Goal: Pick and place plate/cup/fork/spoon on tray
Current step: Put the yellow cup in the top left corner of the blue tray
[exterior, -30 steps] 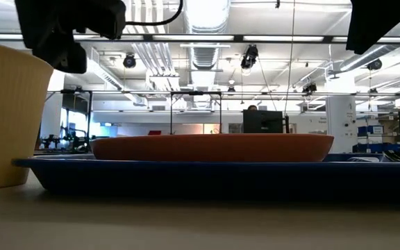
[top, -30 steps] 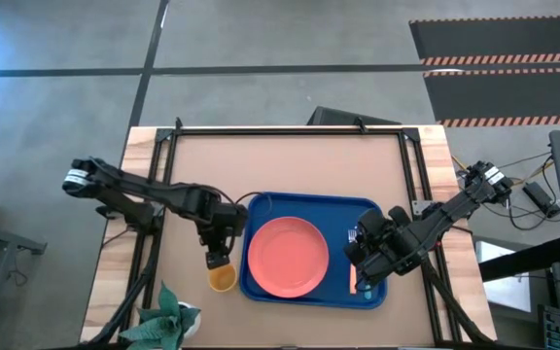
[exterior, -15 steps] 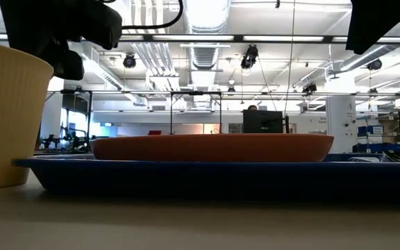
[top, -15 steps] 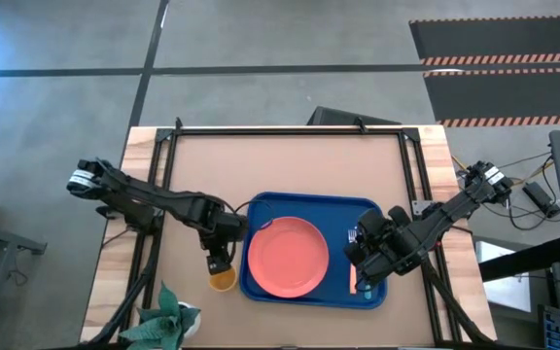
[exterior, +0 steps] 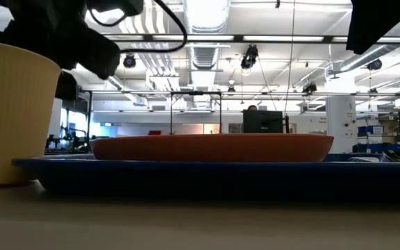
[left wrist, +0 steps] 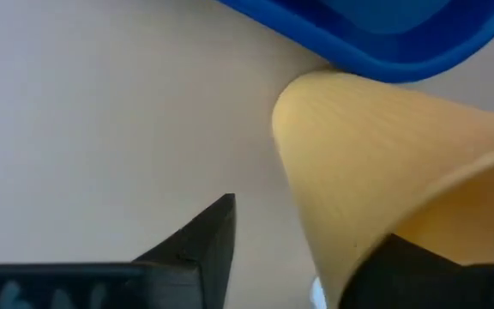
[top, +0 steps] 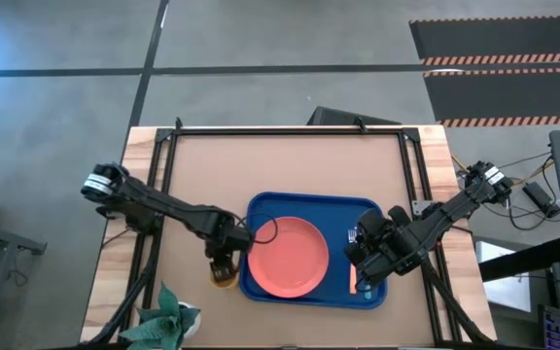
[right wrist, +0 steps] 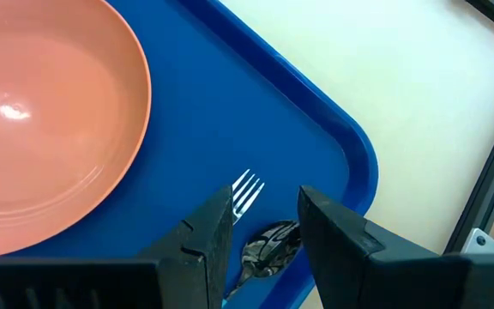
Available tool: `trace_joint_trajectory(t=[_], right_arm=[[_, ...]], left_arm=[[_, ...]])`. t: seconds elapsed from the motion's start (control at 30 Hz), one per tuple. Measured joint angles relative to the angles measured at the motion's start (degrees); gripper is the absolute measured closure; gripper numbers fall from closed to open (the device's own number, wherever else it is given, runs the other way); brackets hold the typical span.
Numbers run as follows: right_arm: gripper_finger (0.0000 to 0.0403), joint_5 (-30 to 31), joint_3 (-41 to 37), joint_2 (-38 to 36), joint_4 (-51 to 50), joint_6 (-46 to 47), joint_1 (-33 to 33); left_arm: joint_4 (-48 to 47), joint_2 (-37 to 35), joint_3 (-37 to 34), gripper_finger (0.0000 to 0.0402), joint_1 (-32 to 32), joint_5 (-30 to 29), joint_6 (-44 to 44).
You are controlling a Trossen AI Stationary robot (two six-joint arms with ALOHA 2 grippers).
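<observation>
Cup: small orange-yellow round cup (top: 224,278), upright on the tabletop (top: 290,165), just outside the rim of the large blue rectangular tray (top: 261,206) and seemingly touching it, the last of the four things not on the tray.
Left fingers: the left gripper (left wrist: 303,257) is down at the cup with one dark finger (left wrist: 197,245) outside the cup's wall and the other (left wrist: 436,270) apparently inside its mouth; the fingers straddle the wall with a gap on the outer side, so they stand fairly wide and are not clamped on it as far as the wrist view shows.
Step in hand: judged to be the grasp of the cup, with the fingers set around its wall.
Next move: close on the wall, lift the cup clear of the tray's raised rim, and set it on bare blue beside the round flat coral-pink plate (top: 288,256).
Already on tray: the plate, the small fork with silver tines (right wrist: 247,194), and the dark-bowled spoon (right wrist: 270,242) lying next to the fork.
Right fingers: the right gripper (right wrist: 264,225) hovers over the fork and spoon with its fingers parted and holding nothing; this arm waits.
Risk: a pinch on the thin wall could tip the cup against the rim.
</observation>
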Motion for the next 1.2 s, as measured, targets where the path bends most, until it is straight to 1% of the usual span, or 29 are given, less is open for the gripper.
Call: trace_joint_trajectory(t=[0.07, 0.13, 0.17, 0.2, 0.27, 0.3, 0.4, 0.5, 0.6, 0.67, 0.7, 0.77, 0.87, 0.97, 1.03, 1.1, 1.2], right_arm=[[0.0280, 0.00, 0.00, 0.00, -0.04, -0.11, 0.00], [0.0280, 0.00, 0.00, 0.00, -0.06, -0.11, 0.00], [0.0280, 0.02, 0.00, 0.00, -0.06, -0.11, 0.00], [0.0280, 0.01, 0.00, 0.00, -0.06, -0.13, 0.00], [0.0280, 0.03, 0.00, 0.01, -0.06, -0.16, 0.00], [0.0280, 0.04, 0.00, 0.02, -0.06, -0.19, 0.00], [0.0280, 0.07, 0.00, 0.02, -0.04, -0.22, 0.00], [0.0280, 0.09, -0.02, 0.02, 0.04, -0.22, 0.00], [0.0280, 0.23, -0.02, 0.02, 0.03, -0.22, 0.00], [0.0280, 1.46, -0.02, 0.02, 0.19, 0.24, 0.00], [0.0280, 1.87, -0.02, 0.02, 0.47, 0.59, -0.04], [0.0280, 1.99, -0.03, 0.02, 1.87, 0.40, -0.37], [0.0296, 1.71, -1.10, 0.02, 10.34, -2.42, -1.48], [0.0339, 0.22, -4.06, 1.02, 25.61, -11.31, -3.81], [0.0378, -2.73, -6.55, 2.40, 34.98, -18.32, -5.91], [0.0388, -6.41, -8.77, 3.97, 41.27, -22.16, -8.05], [0.0394, -12.70, -12.07, 6.74, 46.58, -22.82, -11.34]], left_arm=[[1.40, 0.69, 0.19, 0.0310, -0.15, 1.52, -0.03], [2.69, 0.91, 0.88, 0.0368, -0.35, 1.96, 0.79], [3.11, 0.87, 1.33, 0.0384, -0.35, 1.92, 1.09], [3.12, 0.67, 1.88, 0.0390, -0.36, 1.87, 1.24], [2.75, -0.18, 3.17, 0.0397, -0.34, 0.97, 1.29], [2.23, -0.98, 3.96, 0.0399, -0.32, -0.48, 1.29], [-1.64, -4.09, 7.11, 0.0401, 0.78, -6.26, 1.28], [-7.63, -7.58, 10.72, 0.0401, 3.02, -13.70, 1.18], [-9.84, -11.14, 13.64, 0.0401, 6.49, -21.85, 1.39], [-9.48, -13.18, 14.69, 0.0401, 9.53, -26.33, 2.16], [-9.12, -13.81, 15.06, 0.0401, 11.19, -27.78, 3.25], [-8.17, -14.77, 15.30, 0.0401, 14.52, -28.79, 5.87], [-7.24, -15.53, 15.14, 0.0401, 17.98, -28.63, 8.00], [-7.44, -15.65, 14.73, 0.0401, 19.19, -28.41, 10.30], [-7.50, -15.61, 14.71, 0.0401, 19.21, -27.99, 10.76], [-7.51, -15.59, 14.71, 0.0401, 19.21, -27.31, 11.57], [-7.50, -15.57, 14.71, 0.0401, 19.21, -27.10, 11.87]])
